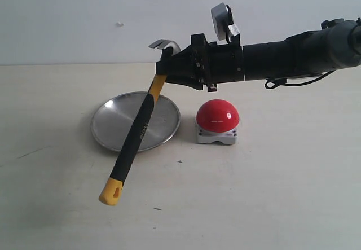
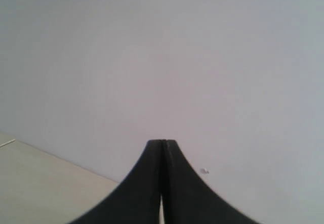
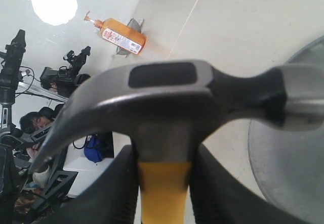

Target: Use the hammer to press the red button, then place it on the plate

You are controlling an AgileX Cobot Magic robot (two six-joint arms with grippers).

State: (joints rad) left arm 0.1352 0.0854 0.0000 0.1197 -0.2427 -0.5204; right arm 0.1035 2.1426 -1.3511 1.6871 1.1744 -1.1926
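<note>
Hammer (image 1: 137, 132) clamped just under its head by our R claw (image 1: 162, 73), hanging tilted over plate (image 1: 107, 120) w/ yellow end low, red button (image 1: 218, 115) just right of plate, our L claw (image 2: 163, 150) clenched, empty

Clamped just below its dark head, the hammer (image 1: 135, 137) slants across the dull silver plate (image 1: 110, 123), its yellow looped end past the near rim. The glossy red button (image 1: 218, 114) sits upright just beside the plate, not touching it.
</note>
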